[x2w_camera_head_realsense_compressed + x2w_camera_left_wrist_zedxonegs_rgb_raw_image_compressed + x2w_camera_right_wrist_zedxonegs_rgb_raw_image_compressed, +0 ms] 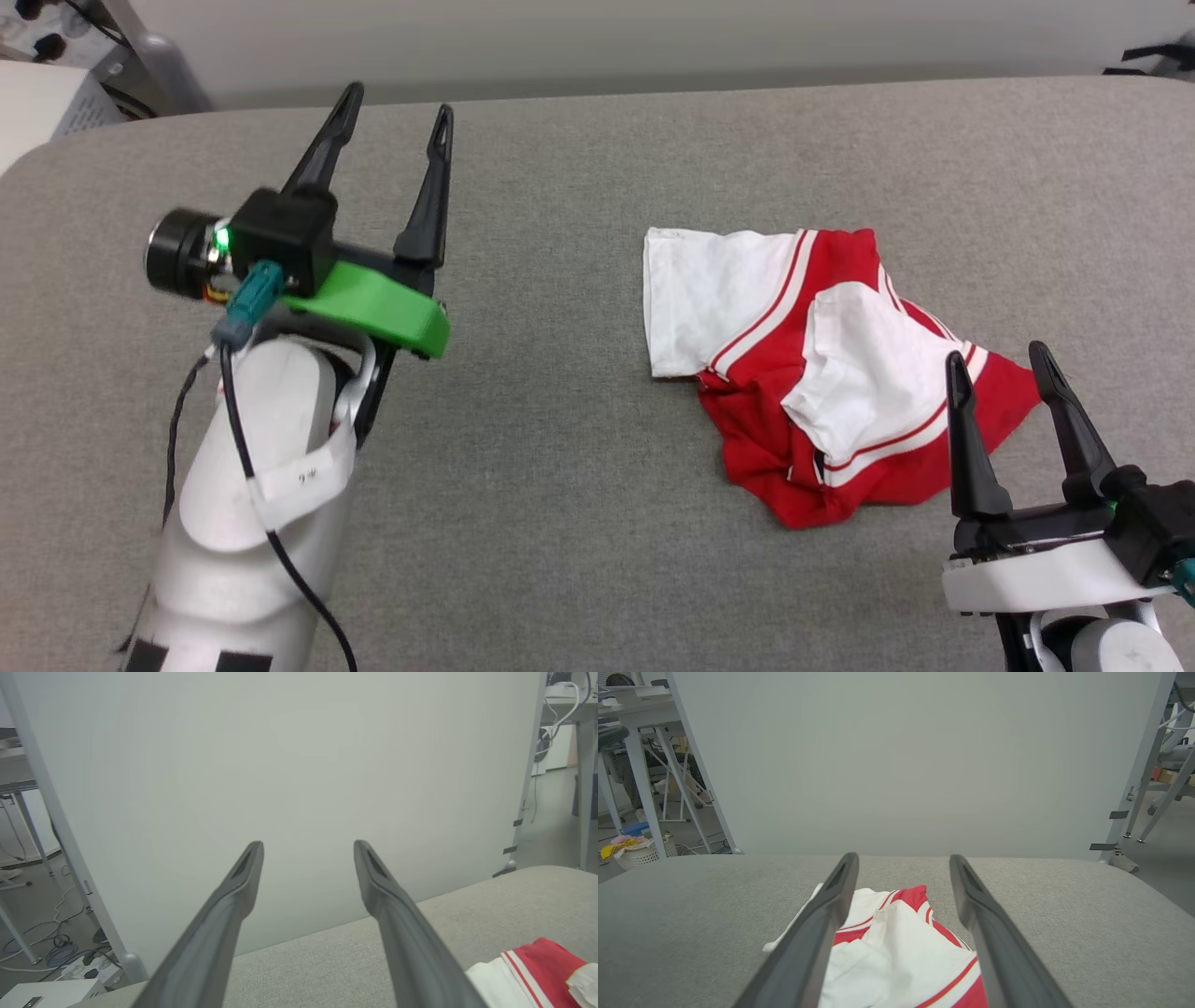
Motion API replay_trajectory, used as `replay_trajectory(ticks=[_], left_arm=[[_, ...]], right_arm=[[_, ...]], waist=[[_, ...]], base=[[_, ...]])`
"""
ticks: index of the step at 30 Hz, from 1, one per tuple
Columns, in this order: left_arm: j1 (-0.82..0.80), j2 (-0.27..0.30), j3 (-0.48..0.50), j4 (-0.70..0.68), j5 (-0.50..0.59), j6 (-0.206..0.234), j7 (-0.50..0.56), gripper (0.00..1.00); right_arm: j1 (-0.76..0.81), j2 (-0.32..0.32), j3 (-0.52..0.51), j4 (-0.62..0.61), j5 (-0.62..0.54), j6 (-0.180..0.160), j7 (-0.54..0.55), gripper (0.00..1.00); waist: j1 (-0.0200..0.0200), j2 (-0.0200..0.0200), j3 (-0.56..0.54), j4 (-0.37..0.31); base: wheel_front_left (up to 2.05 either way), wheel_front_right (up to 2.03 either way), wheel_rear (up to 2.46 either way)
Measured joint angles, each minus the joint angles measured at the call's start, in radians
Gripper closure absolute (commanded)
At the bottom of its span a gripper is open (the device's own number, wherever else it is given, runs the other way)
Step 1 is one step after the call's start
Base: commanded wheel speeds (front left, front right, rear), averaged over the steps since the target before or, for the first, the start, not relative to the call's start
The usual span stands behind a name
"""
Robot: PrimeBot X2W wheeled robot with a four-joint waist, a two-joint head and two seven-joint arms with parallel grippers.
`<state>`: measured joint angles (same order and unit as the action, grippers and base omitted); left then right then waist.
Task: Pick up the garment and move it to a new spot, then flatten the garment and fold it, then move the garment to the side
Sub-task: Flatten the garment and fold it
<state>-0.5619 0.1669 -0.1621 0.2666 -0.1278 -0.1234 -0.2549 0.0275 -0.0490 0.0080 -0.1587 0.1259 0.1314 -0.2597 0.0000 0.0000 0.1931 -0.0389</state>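
Garment [822,373] crumpled, red with white sleeves, striped trim, on table [560,467].

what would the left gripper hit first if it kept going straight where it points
Most likely the pale panel behind the table: the left gripper aims above the table's far edge with nothing between. The shirt lies off to its right.

The garment [831,373] is laid on the table [560,448], right of centre. The left gripper [400,97] is held well left of it, the right gripper [996,351] at its near-right edge.
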Motion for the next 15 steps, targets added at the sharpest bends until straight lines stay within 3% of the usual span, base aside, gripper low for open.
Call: replay_trajectory(ticks=[3,8,15], left_arm=[[-0.136,0.045,-0.101,0.077,-0.047,-0.002,0.036,0.0],[-0.354,0.11,-0.305,0.164,-0.194,-0.004,0.201,0.0],[-0.573,0.187,-0.581,0.247,-0.435,-0.004,0.604,0.0]], right_arm=[[-0.021,0.0,0.006,-0.004,0.0,0.0,0.0,0.0],[-0.053,0.0,0.012,-0.011,0.002,0.0,0.0,0.0],[-0.099,0.0,0.028,-0.014,0.021,0.0,0.0,0.0]], waist=[[0.0,0.0,0.032,-0.023],[0.0,0.0,0.091,-0.061],[0.0001,0.0,0.167,-0.117]], base=[[0.0,0.0,0.0],[0.0,0.0,0.0],[0.0,0.0,0.0]])
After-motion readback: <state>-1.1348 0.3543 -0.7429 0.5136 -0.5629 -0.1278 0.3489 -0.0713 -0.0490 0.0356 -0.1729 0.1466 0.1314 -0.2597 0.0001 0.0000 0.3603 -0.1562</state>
